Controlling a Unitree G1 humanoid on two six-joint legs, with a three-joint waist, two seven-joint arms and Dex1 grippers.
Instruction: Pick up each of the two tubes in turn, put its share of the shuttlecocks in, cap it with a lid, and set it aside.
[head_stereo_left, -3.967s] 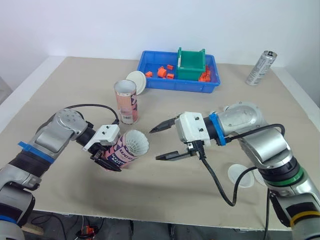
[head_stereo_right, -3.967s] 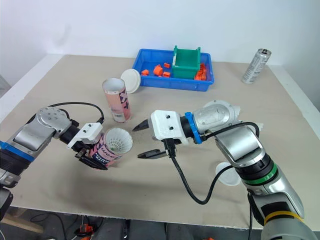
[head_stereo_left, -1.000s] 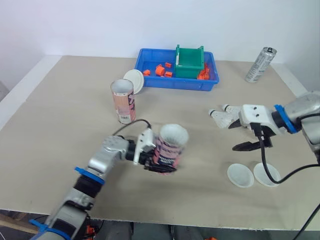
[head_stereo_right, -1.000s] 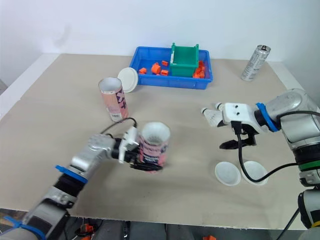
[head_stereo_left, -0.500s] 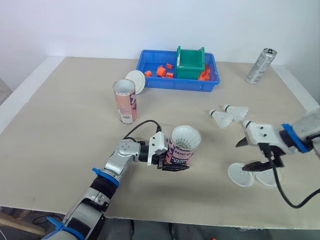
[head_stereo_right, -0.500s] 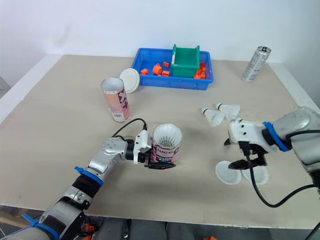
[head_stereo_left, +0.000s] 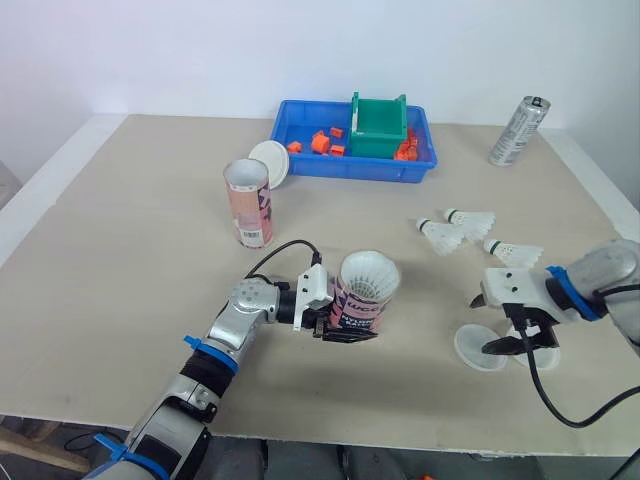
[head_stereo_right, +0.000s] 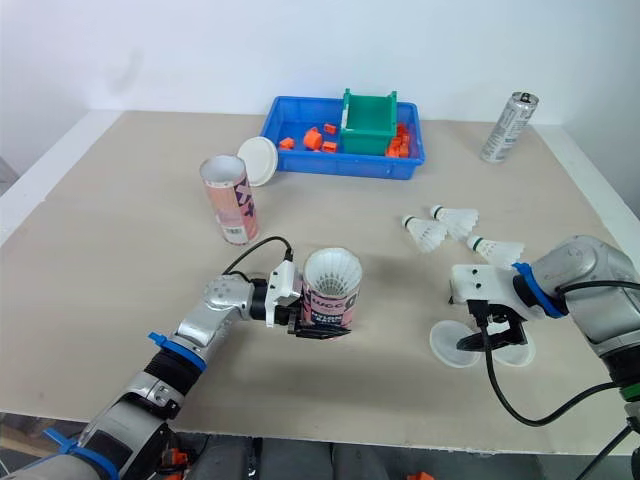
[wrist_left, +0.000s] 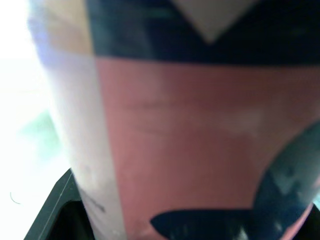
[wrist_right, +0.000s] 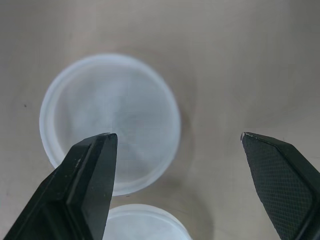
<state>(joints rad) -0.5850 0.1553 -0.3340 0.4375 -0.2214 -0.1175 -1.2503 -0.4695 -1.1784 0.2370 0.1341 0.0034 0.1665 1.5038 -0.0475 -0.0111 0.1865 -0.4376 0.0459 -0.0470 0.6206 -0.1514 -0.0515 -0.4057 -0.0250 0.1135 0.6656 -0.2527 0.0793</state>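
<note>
Two tubes show in the head view. One tube (head_stereo_left: 250, 203) stands upright in the upper left of the table (head_stereo_left: 140, 220). The other, the held tube (head_stereo_left: 362, 300), sits at centre frame with the left gripper (head_stereo_left: 340, 320) clamped on its lower body, and white shuttlecock feathers (head_stereo_left: 368, 272) fill its open mouth. Three loose shuttlecocks (head_stereo_left: 437, 233) lie right of centre. At lower right, the right gripper (head_stereo_left: 488, 322) hangs with its fingers spread over the near lid (head_stereo_left: 478, 350), which lies just beside a second lid (head_stereo_left: 532, 354). A third lid (head_stereo_left: 270, 162) rests against the corner of the blue tray (head_stereo_left: 355, 168) at top centre. The tray holds a green box (head_stereo_left: 378, 125) and orange pieces, and a can (head_stereo_left: 518, 130) stands at upper right.

Left wrist view: the held tube's pink and dark label lies right up against the camera, with a black finger (wrist_left: 55, 212) pressed to its side.

Right wrist view: the two fingers (wrist_right: 90, 175) stand wide apart. One tip overlaps the near lid's rim, the other is over bare table, and the second lid peeks in beside it.
</note>
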